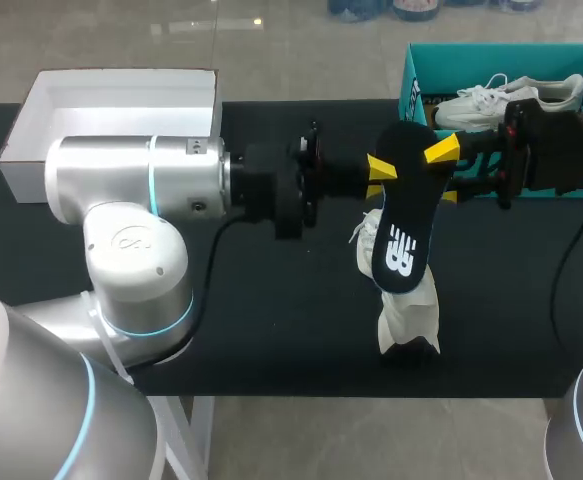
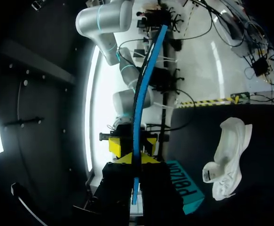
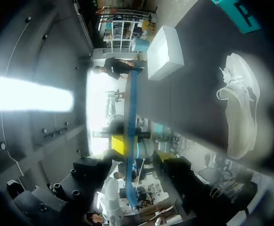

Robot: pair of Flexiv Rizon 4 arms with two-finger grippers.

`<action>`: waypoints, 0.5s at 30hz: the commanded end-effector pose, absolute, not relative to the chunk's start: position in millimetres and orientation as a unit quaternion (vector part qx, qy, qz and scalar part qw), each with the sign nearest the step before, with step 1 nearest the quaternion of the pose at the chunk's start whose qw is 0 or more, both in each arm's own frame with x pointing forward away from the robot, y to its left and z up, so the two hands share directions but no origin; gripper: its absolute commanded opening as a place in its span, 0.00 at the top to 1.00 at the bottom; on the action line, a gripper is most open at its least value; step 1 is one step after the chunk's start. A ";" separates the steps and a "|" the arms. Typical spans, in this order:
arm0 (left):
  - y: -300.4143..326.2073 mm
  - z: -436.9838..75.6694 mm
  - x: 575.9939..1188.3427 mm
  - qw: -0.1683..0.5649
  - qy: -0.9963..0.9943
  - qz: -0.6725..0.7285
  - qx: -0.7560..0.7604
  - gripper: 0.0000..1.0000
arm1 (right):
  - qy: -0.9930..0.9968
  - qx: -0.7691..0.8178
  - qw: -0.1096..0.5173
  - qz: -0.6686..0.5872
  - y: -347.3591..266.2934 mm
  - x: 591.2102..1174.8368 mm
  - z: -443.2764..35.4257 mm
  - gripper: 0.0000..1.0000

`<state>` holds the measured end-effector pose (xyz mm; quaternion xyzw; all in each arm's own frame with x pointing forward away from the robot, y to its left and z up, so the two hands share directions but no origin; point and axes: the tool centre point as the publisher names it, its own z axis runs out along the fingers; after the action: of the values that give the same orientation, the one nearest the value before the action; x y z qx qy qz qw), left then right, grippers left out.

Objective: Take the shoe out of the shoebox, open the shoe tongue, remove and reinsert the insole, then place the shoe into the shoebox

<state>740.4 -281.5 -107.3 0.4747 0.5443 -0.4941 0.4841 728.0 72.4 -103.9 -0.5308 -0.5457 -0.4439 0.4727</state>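
A black insole (image 1: 408,215) is held level above the table, seen edge-on as a blue strip in the wrist views (image 2: 144,80) (image 3: 131,103). My left gripper (image 1: 379,178) (image 2: 133,149) is shut on its far end. From the other side, my right gripper (image 1: 445,172) (image 3: 139,150) stands open around the same end, with one finger near the insole and the other apart from it. Under the insole, a white shoe (image 1: 408,318) (image 2: 228,157) (image 3: 242,108) lies on the black table. The teal shoebox (image 1: 416,70) (image 2: 186,186) stands at the back right.
A second white shoe (image 1: 506,98) lies in the teal shoebox. An open white box (image 1: 31,100) (image 3: 165,52) stands at the back left. The black table top (image 1: 271,320) spreads between them.
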 end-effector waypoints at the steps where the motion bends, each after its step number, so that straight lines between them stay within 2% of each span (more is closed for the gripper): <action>1: -276.4 -109.0 736.2 0.482 0.547 -0.493 0.475 1.00 | -0.561 -0.548 0.434 -0.443 33.6 717.4 -91.4 0.00; 9: -270.8 -114.0 735.8 0.473 0.554 -0.495 0.473 1.00 | -0.607 -0.620 0.302 -0.394 -24.9 723.4 -78.2 0.00; 15: -270.6 -115.9 733.1 0.464 0.559 -0.498 0.475 1.00 | -0.607 -0.620 0.302 -0.394 -24.9 723.4 -78.2 0.00</action>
<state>734.5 -272.4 -118.1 0.4724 0.5553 -0.5001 0.4672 732.5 -22.4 -84.5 -0.6044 -0.6025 -0.4070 0.3256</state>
